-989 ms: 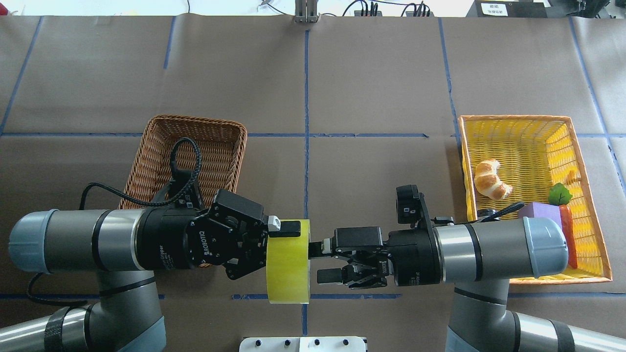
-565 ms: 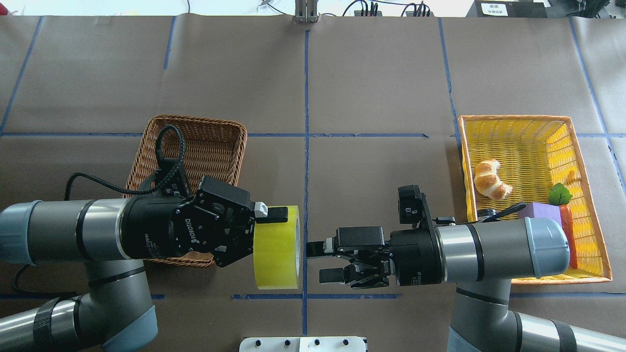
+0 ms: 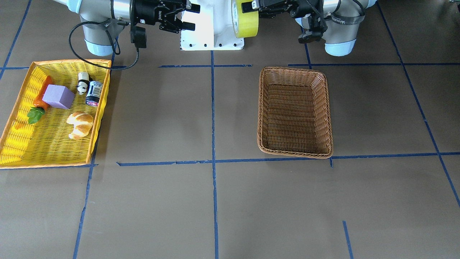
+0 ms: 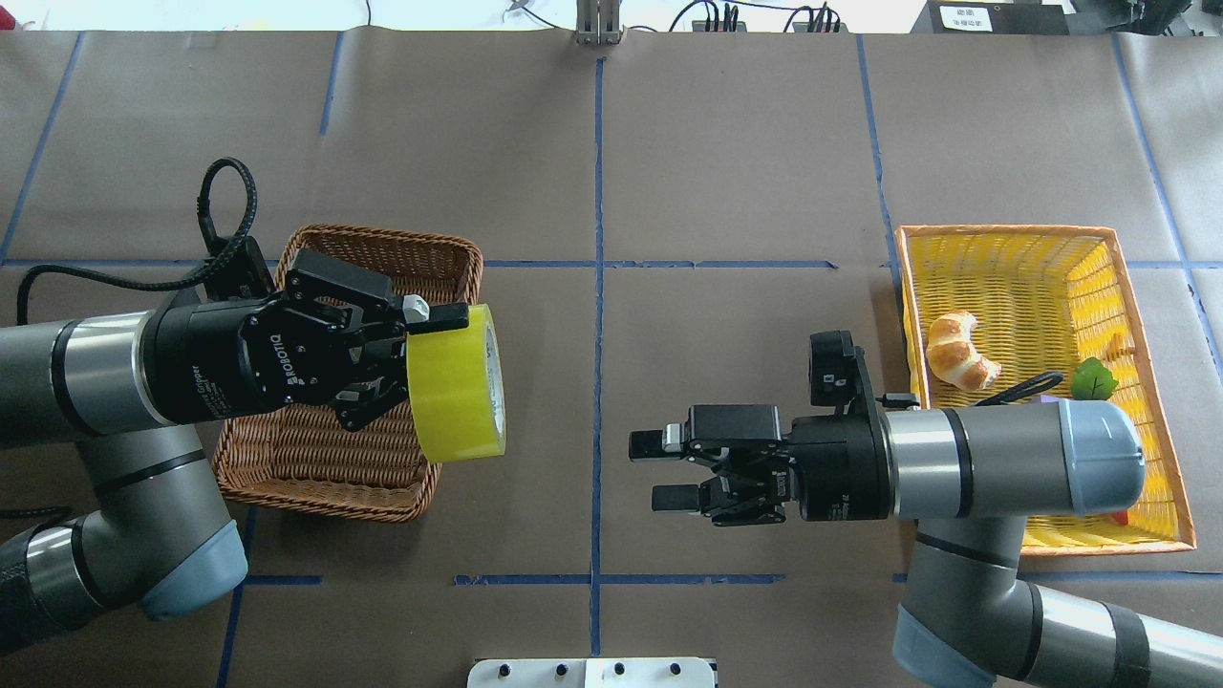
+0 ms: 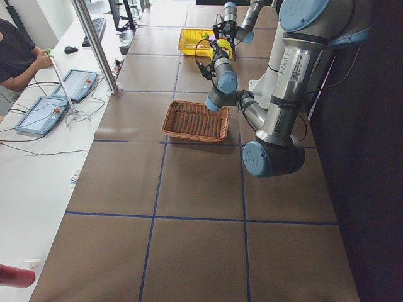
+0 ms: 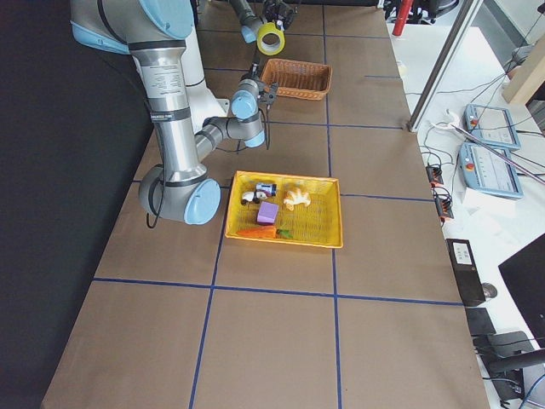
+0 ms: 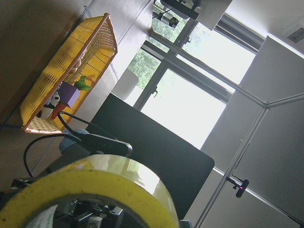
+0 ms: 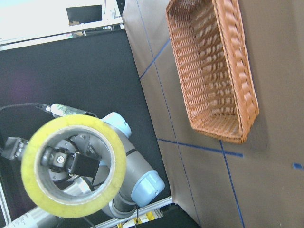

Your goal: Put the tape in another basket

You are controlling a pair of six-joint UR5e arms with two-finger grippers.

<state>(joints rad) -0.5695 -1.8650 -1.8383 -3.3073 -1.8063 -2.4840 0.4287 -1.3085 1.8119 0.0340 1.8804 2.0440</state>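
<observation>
The tape (image 4: 457,382), a wide yellow-green roll with a white core, hangs on its side in my left gripper (image 4: 449,330). The gripper is shut on the roll's wall, one finger outside on top and one inside the core. The roll hovers over the right edge of the brown wicker basket (image 4: 435,268). In the front-facing view the tape (image 3: 245,16) is high above the basket (image 3: 294,111). The right wrist view shows the tape (image 8: 73,166) and the basket (image 8: 213,71). My right gripper (image 4: 654,471) is open and empty, right of the centre line.
The yellow plastic-weave basket (image 4: 1137,287) at the right holds a croissant (image 4: 958,352), a purple block (image 3: 57,96), a carrot, a toy panda (image 3: 83,82) and a small can. The robot's white base (image 3: 212,32) is at the near edge. An operator sits beyond the table's far edge.
My left gripper has carried the tape left and away from the robot, to above the brown basket's right edge. My right gripper has drawn back slightly to the right, staying open.
</observation>
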